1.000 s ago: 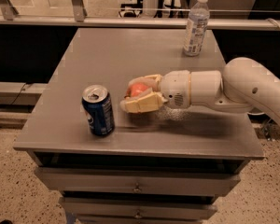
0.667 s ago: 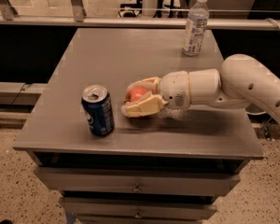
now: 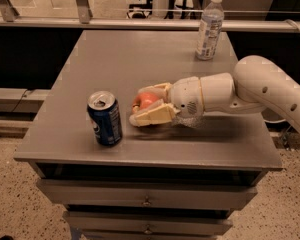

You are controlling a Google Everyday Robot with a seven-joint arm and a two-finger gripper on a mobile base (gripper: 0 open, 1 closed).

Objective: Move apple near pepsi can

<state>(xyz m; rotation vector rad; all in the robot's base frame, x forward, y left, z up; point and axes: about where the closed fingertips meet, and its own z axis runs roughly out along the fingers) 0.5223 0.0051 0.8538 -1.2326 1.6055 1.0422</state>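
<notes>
The red-orange apple [image 3: 146,101] sits between the two cream fingers of my gripper [image 3: 140,105], low over the grey table top [image 3: 115,59]. The gripper is opening around the apple, and the white arm reaches in from the right. The dark blue pepsi can [image 3: 105,118] stands upright near the table's front left, a short gap to the left of the apple and the fingertips.
A clear plastic water bottle [image 3: 210,26] with a white cap stands at the table's back right. The table has drawers below its front edge [image 3: 147,201]. A railing and a dark gap run behind the table. A cable hangs at the far right.
The gripper has opened wider around the apple. The can and the bottle have not moved.
</notes>
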